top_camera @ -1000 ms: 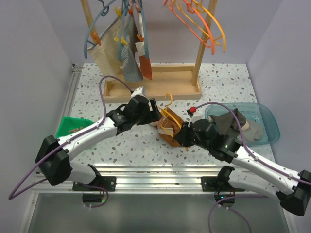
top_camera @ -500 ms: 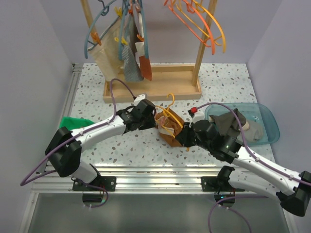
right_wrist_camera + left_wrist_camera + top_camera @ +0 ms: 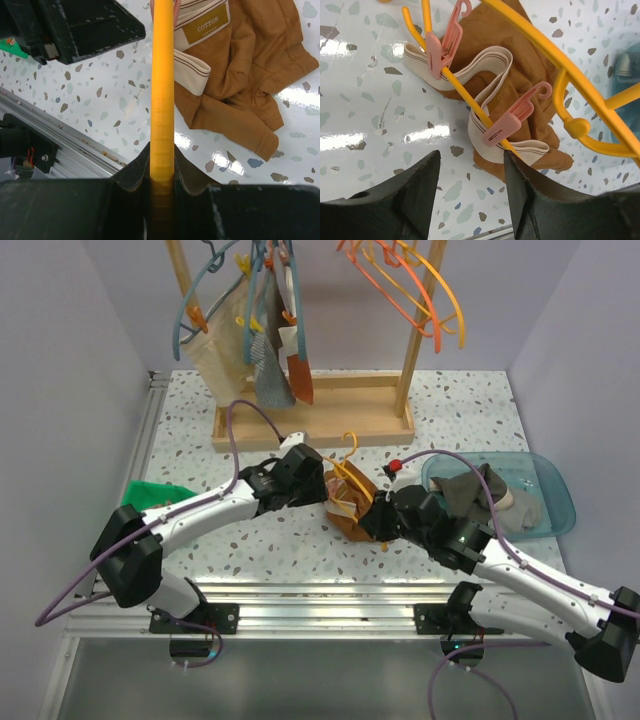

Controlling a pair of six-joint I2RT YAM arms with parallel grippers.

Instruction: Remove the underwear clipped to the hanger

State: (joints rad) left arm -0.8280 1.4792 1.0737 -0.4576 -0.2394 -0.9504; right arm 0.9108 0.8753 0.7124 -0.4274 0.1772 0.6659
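The rust-brown underwear (image 3: pixel 352 512) with a pale waistband lies crumpled on the speckled table, held by two pink clips (image 3: pixel 507 122) to the yellow-orange hanger (image 3: pixel 347 478). In the left wrist view the underwear (image 3: pixel 520 85) and hanger (image 3: pixel 555 55) lie just ahead of my left gripper (image 3: pixel 470 165), which is open and empty, its right finger close to the lower clip. My right gripper (image 3: pixel 162 165) is shut on the hanger's bar (image 3: pixel 162 75), with the underwear (image 3: pixel 240 65) beside it. From above, the left gripper (image 3: pixel 318 488) and right gripper (image 3: pixel 372 520) flank the garment.
A wooden rack (image 3: pixel 310 415) at the back holds blue-grey hangers with cloths (image 3: pixel 268 375) and orange hangers (image 3: pixel 420 290). A teal tray (image 3: pixel 555 490) with grey clothes sits at the right. A green box (image 3: pixel 145 500) sits at the left. A metal rail (image 3: pixel 320 595) runs along the near edge.
My left arm has lowered its gripper a little at the left side of the underwear and hanger. The right gripper has stayed shut on the hanger, almost still.
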